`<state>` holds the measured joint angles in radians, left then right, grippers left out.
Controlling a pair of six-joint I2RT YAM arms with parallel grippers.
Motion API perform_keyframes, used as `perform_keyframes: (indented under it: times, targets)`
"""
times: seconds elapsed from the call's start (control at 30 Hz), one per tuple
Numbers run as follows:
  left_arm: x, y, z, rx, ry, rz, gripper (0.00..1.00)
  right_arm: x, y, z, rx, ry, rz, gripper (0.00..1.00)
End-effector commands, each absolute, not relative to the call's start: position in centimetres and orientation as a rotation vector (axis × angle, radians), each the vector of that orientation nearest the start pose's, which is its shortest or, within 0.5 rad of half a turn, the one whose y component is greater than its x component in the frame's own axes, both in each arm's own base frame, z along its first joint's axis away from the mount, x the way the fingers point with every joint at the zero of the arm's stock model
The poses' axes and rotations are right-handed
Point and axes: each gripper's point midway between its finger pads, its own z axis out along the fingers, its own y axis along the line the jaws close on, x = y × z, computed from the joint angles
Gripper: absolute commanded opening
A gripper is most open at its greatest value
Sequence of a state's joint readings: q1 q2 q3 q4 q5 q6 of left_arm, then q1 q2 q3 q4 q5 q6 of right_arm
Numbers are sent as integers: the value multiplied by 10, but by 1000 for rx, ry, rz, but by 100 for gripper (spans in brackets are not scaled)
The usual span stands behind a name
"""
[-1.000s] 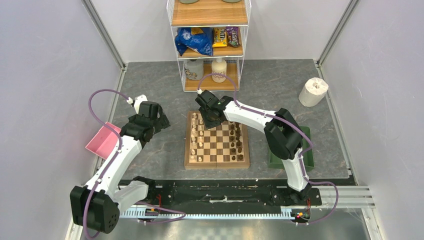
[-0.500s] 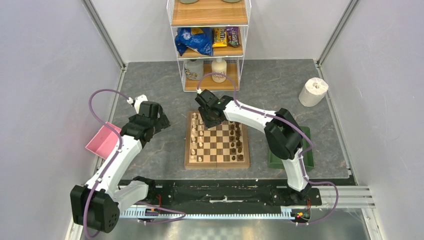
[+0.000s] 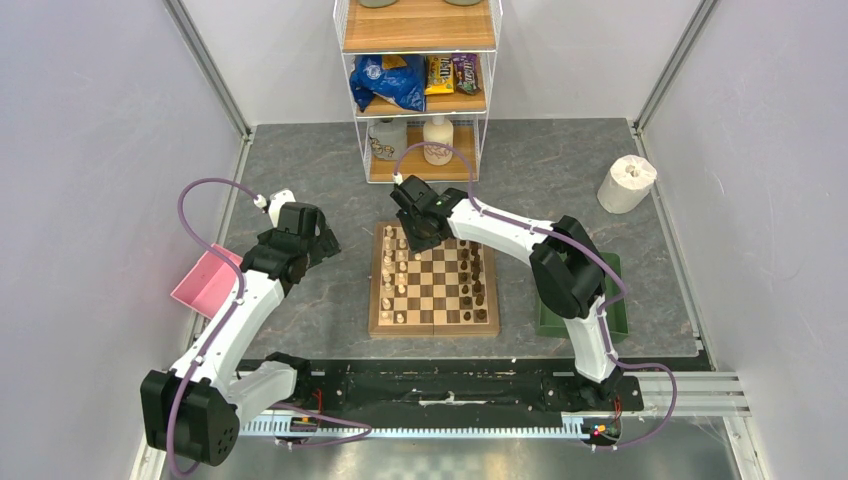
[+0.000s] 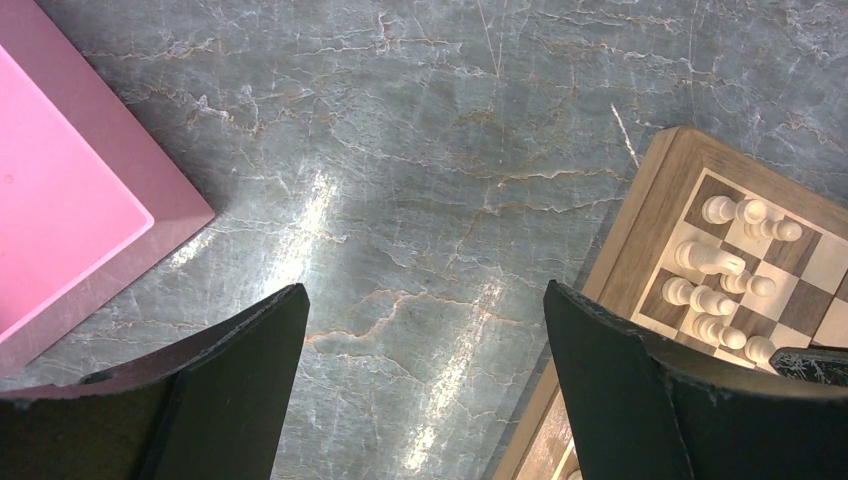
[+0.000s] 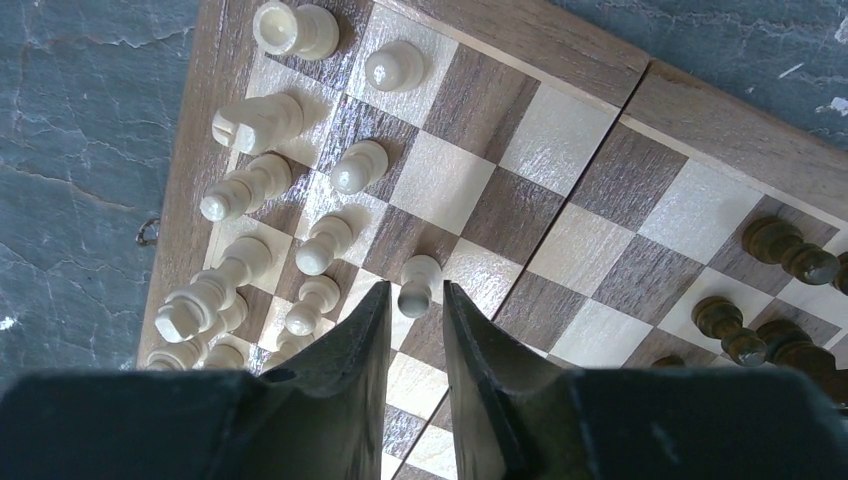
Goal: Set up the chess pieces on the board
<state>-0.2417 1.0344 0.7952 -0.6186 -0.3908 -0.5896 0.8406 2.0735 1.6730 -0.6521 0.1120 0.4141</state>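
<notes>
Right gripper (image 5: 415, 292) hangs over the board's (image 3: 433, 329) far-left squares, fingers narrowed either side of 1 upright pale pawn (image 5: 418, 272) straight below; contact cannot be told. Left gripper (image 4: 425, 300), wide open and empty, sits left of the board.

The board (image 3: 435, 290) is checkered in light and dark brown inside a mid-brown border. The pale pieces (image 5: 358, 165) are cream, the dark pieces (image 5: 785, 248) deep brown. The table (image 4: 400, 150) is grey with pale marble veins. There is a pink tray (image 4: 60, 220) and a green tray (image 3: 548, 322). The paper roll (image 3: 628, 182) is white.
</notes>
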Motion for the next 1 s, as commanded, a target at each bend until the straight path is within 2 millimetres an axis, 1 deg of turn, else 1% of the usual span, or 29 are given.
perform_keyframes:
  times: [0.0,0.43,0.53,0.6,0.83,0.97]
  targets:
    - [281,-18,141,-618,2224,59,95,339,369,83,-527,2547,319,32]
    - [283,-20,139,-616,2229,53,95,335,369,76,-547,2572,316,33]
    - [283,-20,139,-614,2228,53,95,334,369,74,-550,2576,314,31]
    - [283,-20,139,-612,2229,54,95,334,369,74,-552,2578,315,28]
    - [283,-20,139,-612,2230,53,95,334,370,73,-557,2579,315,27]
    - [284,-20,139,-612,2230,55,95,334,370,77,-553,2571,319,23]
